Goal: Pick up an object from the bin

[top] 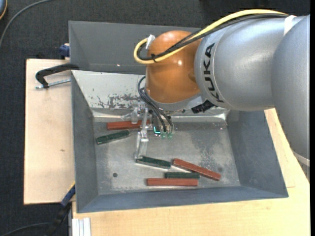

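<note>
Camera view has the arm bent down into the bin point(81, 151), with the gripper point(142, 145) just above the left end of a dark green stick point(157, 162) on the middle of the floor. Its orange cover point(170, 70) hides its base, and I cannot tell how far open it is.

Bright, even light falls from above. Glare streaks the silver arm point(256, 58) and its orange cover point(170, 68). The back wall of the bin point(108, 90) gleams, and shadows on its floor are faint.

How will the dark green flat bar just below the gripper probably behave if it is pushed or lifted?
The dark green flat bar looks straight, without sag, so it is probably stiff. Being flat, it should slide on the grey metal bin floor rather than roll. It looks thin, so likely light.
</note>
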`<state>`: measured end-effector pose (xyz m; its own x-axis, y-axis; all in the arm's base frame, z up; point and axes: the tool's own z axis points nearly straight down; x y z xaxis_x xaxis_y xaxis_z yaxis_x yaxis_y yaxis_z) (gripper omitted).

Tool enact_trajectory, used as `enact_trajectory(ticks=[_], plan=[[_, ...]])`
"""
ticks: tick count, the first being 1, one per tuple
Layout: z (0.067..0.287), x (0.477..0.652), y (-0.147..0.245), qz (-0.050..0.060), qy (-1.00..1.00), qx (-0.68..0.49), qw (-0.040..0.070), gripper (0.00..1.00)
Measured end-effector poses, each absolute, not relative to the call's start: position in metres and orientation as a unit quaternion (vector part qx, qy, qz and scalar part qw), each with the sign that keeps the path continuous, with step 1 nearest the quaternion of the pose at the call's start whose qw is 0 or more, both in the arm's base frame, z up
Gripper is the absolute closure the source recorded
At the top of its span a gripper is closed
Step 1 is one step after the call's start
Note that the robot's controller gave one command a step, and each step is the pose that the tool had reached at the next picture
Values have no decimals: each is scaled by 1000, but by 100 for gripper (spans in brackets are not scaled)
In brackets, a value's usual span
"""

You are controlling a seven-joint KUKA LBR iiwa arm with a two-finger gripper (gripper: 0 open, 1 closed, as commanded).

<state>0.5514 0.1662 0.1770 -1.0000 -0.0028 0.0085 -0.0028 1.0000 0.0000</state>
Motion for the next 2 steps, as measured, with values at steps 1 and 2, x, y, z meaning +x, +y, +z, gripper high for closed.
enact_trajectory(ticks=[1,2], plan=[[66,521,110,1,-1000,-1,4,0],[71,524,113,-1,-1000,0,0,100]])
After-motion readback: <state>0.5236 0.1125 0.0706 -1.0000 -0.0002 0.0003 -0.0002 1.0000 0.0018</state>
